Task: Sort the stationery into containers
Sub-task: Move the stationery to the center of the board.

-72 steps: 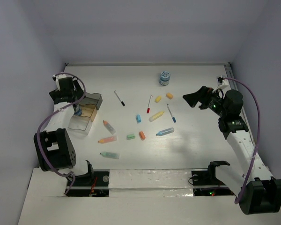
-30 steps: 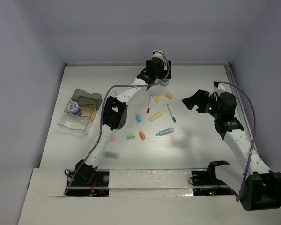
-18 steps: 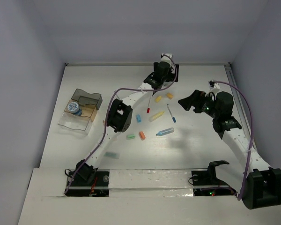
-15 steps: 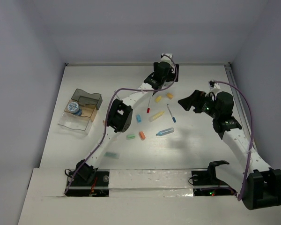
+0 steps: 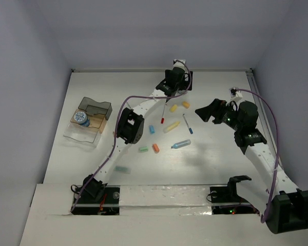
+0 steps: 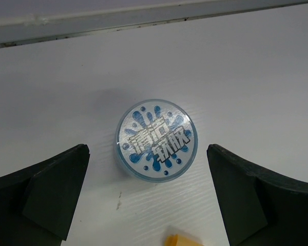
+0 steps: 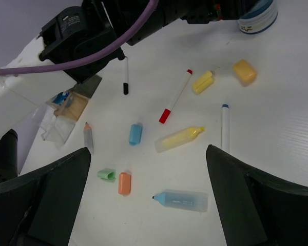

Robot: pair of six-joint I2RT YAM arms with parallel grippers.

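Left gripper point(image 5: 179, 78): jaws stood wide apart and held nothing. It was stretched to the top centre of the overhead view, by the table's point(image 5: 220, 169) far edge.
Left fingers point(image 6: 43, 192): sat in the two lower corners of the left wrist view, either side of the pot and clear of it.
Round pot point(image 6: 156, 139): stood upright on the white table in mid-frame between those fingers, untouched. Its blue-splashed lid with pale lettering faced up.
Right gripper point(image 7: 147, 149): jaws were likewise spread wide and empty. It hung over bare table at right of centre in the overhead view.
Under the right wrist camera: loose stationery lay scattered.
- Yellow marker point(image 7: 178, 138) in mid-frame.
- Blue marker point(image 7: 180, 200) low centre.
- Blue pen point(image 7: 225, 125) to the right.
- Red pen point(image 7: 175, 96) above centre.
- Black pen point(image 7: 126, 77) further upper left.
- Small pieces: orange block point(image 7: 245, 70) and yellow cap point(image 7: 203, 82) at upper right; blue cap point(image 7: 135, 133) left of centre; green block point(image 7: 107, 174) just beside orange stub point(image 7: 124, 182) at lower left.
Containers: clear tray point(image 5: 79, 137) and grey box point(image 5: 96, 108) sat together at the left of the overhead view, well apart from the loose items.
Second pot point(image 5: 82, 118): rested in the tray, blue lid up.
Left arm point(image 5: 128, 125): ran diagonally from bottom left to top centre.
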